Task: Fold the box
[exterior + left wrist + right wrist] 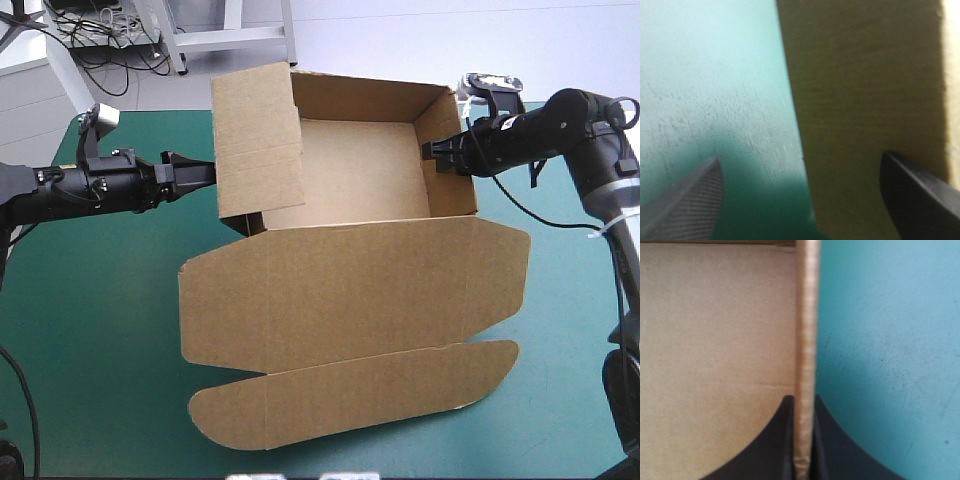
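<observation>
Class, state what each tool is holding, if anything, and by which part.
The right tool pinches the box by its right wall's edge. The left tool is open, holding nothing.

no legible text, labels or numbers anywhere

bright even light, soft shadow (beside the box (865, 100))

- The box (350, 290): brown, paler along its cut edge.
- The cover (100, 300) around the box: teal-green, flecked with pale scuffs.
- The left gripper (205, 172) beside the box: black fingers (690, 205), finely ribbed.
</observation>
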`<state>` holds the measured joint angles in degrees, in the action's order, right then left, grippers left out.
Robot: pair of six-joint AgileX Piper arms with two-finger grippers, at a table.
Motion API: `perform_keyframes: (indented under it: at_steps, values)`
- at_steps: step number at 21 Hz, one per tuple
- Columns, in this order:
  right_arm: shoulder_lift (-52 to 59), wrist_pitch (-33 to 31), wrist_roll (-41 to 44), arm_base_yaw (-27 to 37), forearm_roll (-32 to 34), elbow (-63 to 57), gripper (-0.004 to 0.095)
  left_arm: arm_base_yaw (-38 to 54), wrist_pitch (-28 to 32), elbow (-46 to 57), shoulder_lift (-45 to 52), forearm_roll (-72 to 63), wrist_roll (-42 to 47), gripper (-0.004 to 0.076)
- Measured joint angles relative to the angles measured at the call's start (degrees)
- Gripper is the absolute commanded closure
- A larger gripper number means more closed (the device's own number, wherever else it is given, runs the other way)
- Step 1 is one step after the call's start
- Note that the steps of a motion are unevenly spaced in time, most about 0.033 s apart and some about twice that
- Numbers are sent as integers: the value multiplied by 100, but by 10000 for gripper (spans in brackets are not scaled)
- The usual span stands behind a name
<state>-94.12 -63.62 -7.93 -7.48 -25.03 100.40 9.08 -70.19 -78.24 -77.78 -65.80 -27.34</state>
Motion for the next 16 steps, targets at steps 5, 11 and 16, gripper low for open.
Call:
perform_keyframes:
  at_steps: [5, 11, 16]
  values:
    - [-262, 332, 120, -507, 27, -5, 924, 0, -35, 0, 344, 0, -17, 126]
    - [-487, 852, 190, -1106, -152, -11, 920, 0, -55, 0, 494, 183, -15, 126]
    - [-505, 1171, 314, -1455, 89, -11, 916, 0, -55, -10, 503, 841, 295, 126]
